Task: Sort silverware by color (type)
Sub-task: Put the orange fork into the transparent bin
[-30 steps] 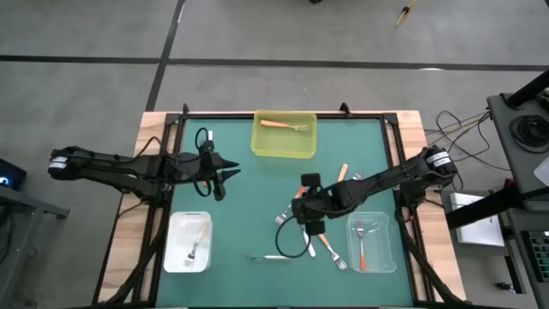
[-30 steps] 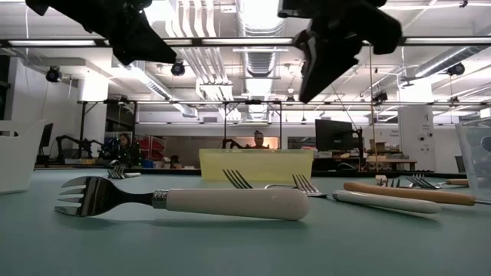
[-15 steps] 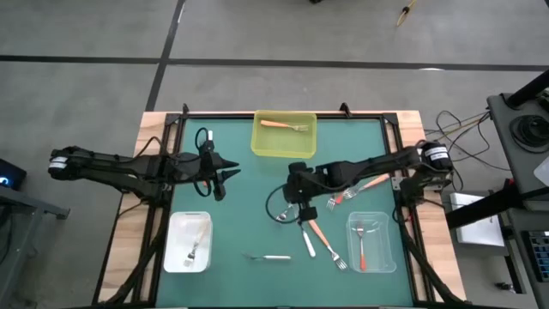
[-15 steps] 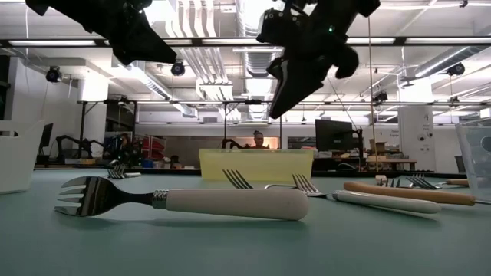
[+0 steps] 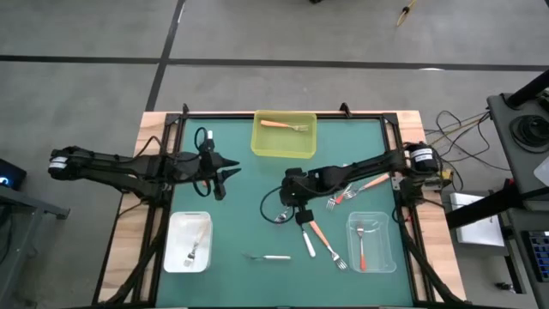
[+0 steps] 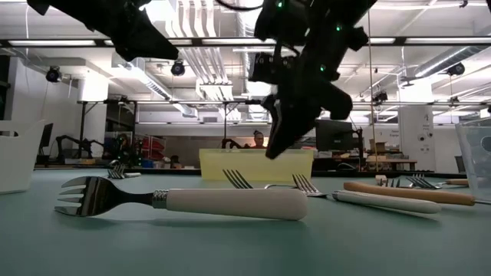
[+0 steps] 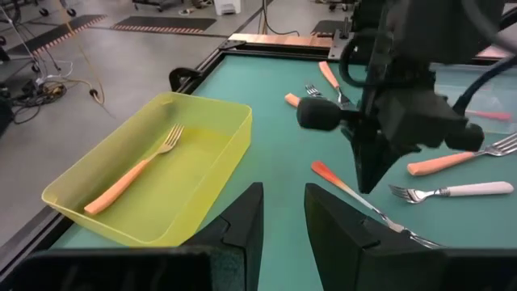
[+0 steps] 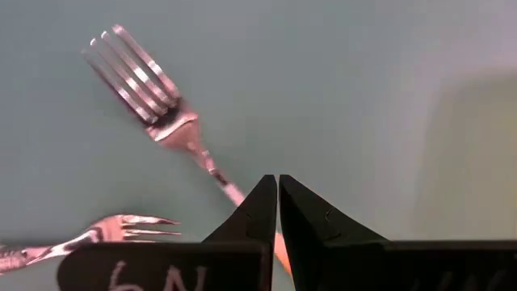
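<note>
White bin [image 5: 188,243]: at about seven o'clock on the table [image 5: 249,184], it holds one white-handled fork [image 5: 196,245], so the white type evidently goes here.
Left gripper [image 5: 225,178]: hovers at about nine o'clock, above bare mat and well apart from every fork; fingers [image 7: 242,222] part-way open around nothing. It looks like the waiting arm, parked out of the other's way.
Loose white fork [image 5: 267,257]: lies alone near six o'clock, handle flat on the mat, not yet sorted; its likely home is the white bin beside it.
Yellow bin [image 5: 284,136]: at twelve o'clock, with one light-orange fork [image 5: 284,125] lying inside, marking that colour's place.
Right gripper [image 5: 293,198]: near the table's centre, pointing down, fingers pressed together and holding nothing. In its own wrist view the tips hang just over a red-orange fork [image 8: 153,121], probably lining up a pick, for which it must first open.
Unsorted cluster [image 5: 330,225]: forks with white, light-orange and red-orange handles lie scattered from centre toward four o'clock, some crossing, so singling one out may nudge its neighbours.
Clear bin [image 5: 372,242]: at about four o'clock, holding a red-orange fork [image 5: 364,245], the likely destination for the fork under the right gripper.
</note>
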Robot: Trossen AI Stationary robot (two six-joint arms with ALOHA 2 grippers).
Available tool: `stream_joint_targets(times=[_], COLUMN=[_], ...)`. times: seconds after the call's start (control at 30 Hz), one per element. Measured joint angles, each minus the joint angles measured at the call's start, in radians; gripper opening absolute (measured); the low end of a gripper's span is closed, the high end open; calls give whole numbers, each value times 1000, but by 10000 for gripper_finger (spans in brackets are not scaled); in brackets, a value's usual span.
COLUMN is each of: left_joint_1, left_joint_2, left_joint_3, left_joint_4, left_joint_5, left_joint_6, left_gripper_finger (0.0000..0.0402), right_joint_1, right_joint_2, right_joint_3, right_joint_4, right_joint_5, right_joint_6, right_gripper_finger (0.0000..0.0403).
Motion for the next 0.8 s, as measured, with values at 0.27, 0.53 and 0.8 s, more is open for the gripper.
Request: stream_joint_targets(times=[0.27, 0.53, 0.8], left_joint_1=[0, 0, 0], left_joint_2=[5, 5, 11], left_joint_3=[0, 0, 0], left_joint_4=[-1, -2, -1], left_joint_5=[-1, -1, -2], left_joint_6=[0, 3, 18], left_gripper_finger=[75, 75, 75], right_joint_1=[1, 1, 1], right_joint_2=[82, 96, 97], right_joint_3=[17, 21, 20], right_joint_4=[-2, 5, 1], right_joint_5=[-38, -35, -38], right_joint_6=[1, 50, 69], right_gripper_finger=[9, 50, 138])
